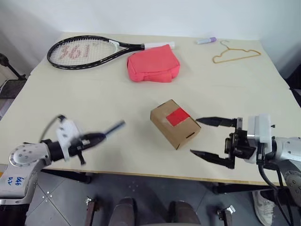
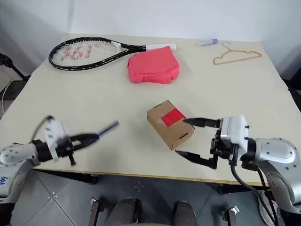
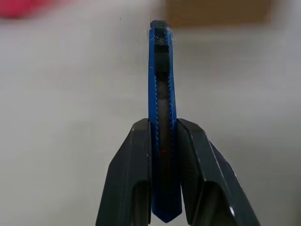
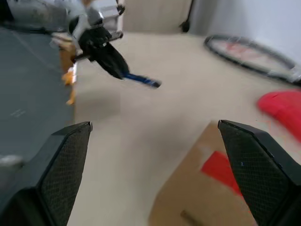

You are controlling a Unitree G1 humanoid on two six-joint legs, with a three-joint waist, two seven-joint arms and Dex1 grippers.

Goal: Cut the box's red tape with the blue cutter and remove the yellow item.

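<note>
My left tool [image 3: 164, 155] is clamped on the slim dark blue cutter [image 3: 162, 94]; its wrist view shows the slider. My right tool [image 1: 207, 137] stands wide apart beside the brown cardboard box [image 1: 175, 123], red tape [image 1: 178, 116] intact, on the pale surface [image 1: 94, 99].

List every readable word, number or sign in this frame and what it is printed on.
"361": red figures on the strings of the tennis racket.
Blue handwriting on the left arm's shell: too small to read.
The box, red tape, pink pouch and lilac marker show no readable text.
</note>
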